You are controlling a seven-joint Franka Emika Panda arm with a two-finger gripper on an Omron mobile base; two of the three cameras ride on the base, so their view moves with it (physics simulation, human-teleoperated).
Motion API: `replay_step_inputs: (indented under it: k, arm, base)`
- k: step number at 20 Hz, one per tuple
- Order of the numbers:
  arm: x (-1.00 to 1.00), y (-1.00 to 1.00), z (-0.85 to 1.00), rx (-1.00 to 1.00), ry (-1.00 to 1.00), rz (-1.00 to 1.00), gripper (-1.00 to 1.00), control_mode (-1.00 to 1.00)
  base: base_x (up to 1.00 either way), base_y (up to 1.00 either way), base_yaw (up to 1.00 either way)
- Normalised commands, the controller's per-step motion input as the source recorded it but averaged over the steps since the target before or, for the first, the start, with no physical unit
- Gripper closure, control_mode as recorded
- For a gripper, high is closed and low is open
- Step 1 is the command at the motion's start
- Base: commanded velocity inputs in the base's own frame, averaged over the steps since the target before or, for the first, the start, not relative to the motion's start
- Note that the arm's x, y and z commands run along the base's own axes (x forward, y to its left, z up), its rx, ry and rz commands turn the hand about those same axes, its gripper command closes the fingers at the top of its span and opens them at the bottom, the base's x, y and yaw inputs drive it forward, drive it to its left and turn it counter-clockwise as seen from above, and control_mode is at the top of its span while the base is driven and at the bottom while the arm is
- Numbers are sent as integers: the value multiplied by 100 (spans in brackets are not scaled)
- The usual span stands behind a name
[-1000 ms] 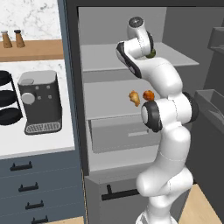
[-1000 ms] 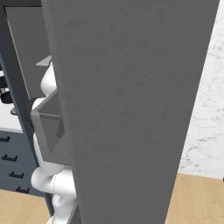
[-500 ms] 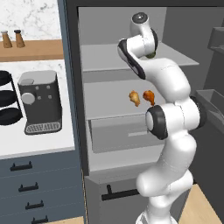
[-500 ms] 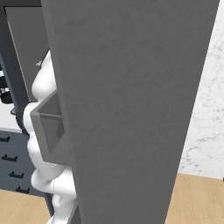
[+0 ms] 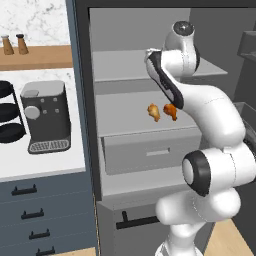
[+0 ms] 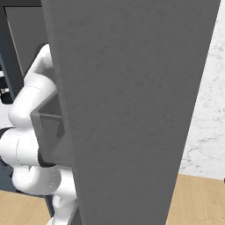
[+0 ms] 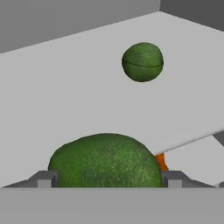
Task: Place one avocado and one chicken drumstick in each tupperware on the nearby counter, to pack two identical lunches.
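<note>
Fridge shelf (image 7: 65,87) lies bare around a far avocado (image 7: 142,61); gripper (image 7: 106,179) brackets the near avocado (image 7: 105,159).

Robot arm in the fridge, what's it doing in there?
It is reaching onto a fridge shelf for an avocado, which sits right between the two tips of its pincer. A second avocado lies farther back. Two chicken drumsticks wait on the shelf below. Nothing has been packed yet.

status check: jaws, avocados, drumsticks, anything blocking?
Gripper in fridge, jaws either side of near avocado, grip unconfirmed. Second avocado farther back on shelf. Two drumsticks one shelf down. Nothing blocking.
</note>
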Motion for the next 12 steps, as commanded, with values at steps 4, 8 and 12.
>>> replay_step_inputs:
  k: [4, 8, 12]
  arm:
    - [-100, 0, -8, 12, -1, 12, 100, -100]
    - [-100, 0, -14, -1, 0, 31, 100, -100]
    - [-99, 0, -26, -13, 0, 38, 100, -100]
  base:
    - [0, 0, 0]
    - [0, 0, 0]
    - [0, 0, 0]
